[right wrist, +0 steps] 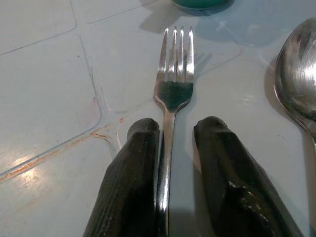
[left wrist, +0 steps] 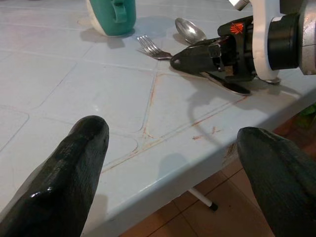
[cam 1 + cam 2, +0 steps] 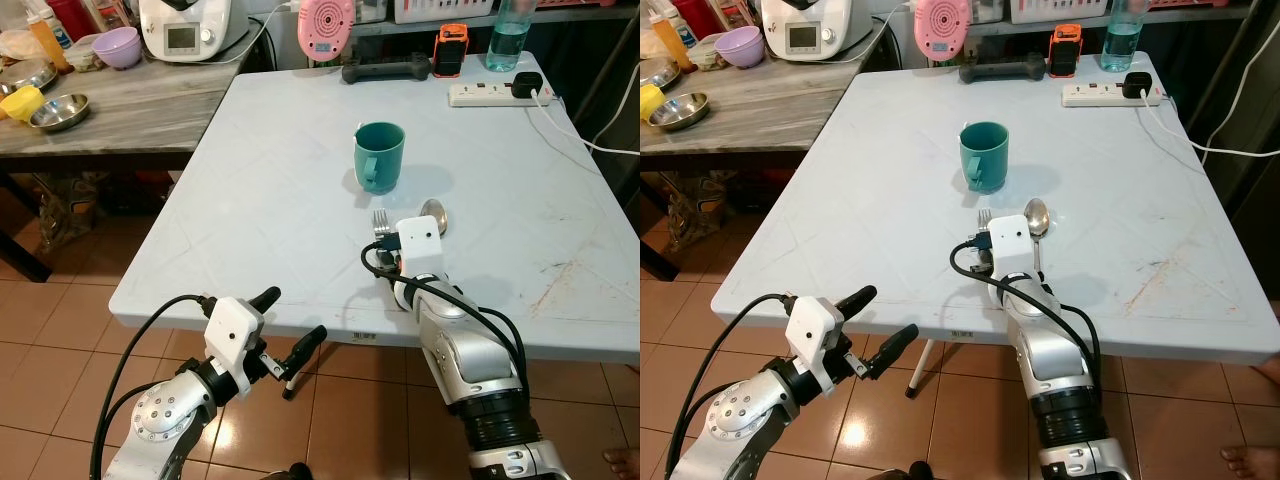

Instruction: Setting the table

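Note:
On the pale blue table (image 3: 270, 200) a steel fork (image 1: 175, 74) lies flat, tines toward the teal mug (image 3: 379, 156). A spoon (image 3: 434, 213) lies just to its right. My right gripper (image 1: 176, 129) rests low on the table over the fork's handle. Its fingers straddle the handle with a gap on one side, so it is open. My left gripper (image 3: 295, 314) hangs open in front of the table's near edge, a little above the top, holding nothing.
At the table's far edge lie a power strip (image 3: 487, 93), a dumbbell (image 3: 385, 70), an orange-black device (image 3: 451, 50) and a bottle (image 3: 510, 35). A wooden side table (image 3: 120, 110) with bowls stands at the left. A person's foot (image 3: 625, 460) is at the bottom right.

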Controlling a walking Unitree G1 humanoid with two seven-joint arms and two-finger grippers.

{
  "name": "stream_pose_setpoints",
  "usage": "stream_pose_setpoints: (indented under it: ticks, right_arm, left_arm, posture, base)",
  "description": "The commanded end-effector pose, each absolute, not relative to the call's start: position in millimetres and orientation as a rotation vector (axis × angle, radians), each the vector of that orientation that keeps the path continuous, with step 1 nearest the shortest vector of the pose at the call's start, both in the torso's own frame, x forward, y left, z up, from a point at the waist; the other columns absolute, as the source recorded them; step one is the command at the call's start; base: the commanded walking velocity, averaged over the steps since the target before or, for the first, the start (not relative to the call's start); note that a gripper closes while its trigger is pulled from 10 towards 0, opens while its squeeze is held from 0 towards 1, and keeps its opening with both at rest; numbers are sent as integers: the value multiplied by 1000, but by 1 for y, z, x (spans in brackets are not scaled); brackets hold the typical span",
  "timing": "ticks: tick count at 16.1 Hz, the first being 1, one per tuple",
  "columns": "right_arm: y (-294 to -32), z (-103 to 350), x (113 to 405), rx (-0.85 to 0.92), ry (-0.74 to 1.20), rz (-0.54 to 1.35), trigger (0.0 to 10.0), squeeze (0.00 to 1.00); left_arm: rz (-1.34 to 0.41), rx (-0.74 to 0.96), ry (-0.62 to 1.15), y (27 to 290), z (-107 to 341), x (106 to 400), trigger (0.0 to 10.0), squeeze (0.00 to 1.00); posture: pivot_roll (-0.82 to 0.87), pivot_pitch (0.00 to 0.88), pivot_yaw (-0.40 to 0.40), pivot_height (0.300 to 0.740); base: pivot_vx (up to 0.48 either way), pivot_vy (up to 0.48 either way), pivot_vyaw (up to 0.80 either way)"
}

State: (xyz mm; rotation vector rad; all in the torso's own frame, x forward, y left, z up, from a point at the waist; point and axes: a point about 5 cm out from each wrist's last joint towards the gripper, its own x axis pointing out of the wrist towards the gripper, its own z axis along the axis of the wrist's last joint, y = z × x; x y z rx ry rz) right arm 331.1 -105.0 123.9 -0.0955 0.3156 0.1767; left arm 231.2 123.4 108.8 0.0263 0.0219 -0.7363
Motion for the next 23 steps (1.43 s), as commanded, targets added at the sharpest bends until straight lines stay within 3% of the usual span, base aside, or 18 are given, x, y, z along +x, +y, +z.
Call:
stream_pose_setpoints:
  ticks: [1,11,18,23]
  right_arm:
    - [-102,81,311,-80,533,198,0,0]
    - [-102,78,309,-45,536,195,0,0]
    - [-92,109,320,29,347,237,0,0]
    - [-93,137,317,62,140,297,0,0]
  left_arm:
    - [-740,44,33,127,106,231,10000,0]
    - [-753,31,15,122,105,233,10000,0]
    - [-635,42,-31,126,110,245,10000,0]
    - [-450,24,-96,139,113,254,10000,0]
  posture:
    - [-141,147,136,740]
    - [-143,144,137,740]
    - [-148,137,137,740]
    - [-147,132,131,740]
  base:
    - [0,0,0]
    - [0,0,0]
    - [0,0,0]
    - [0,0,0]
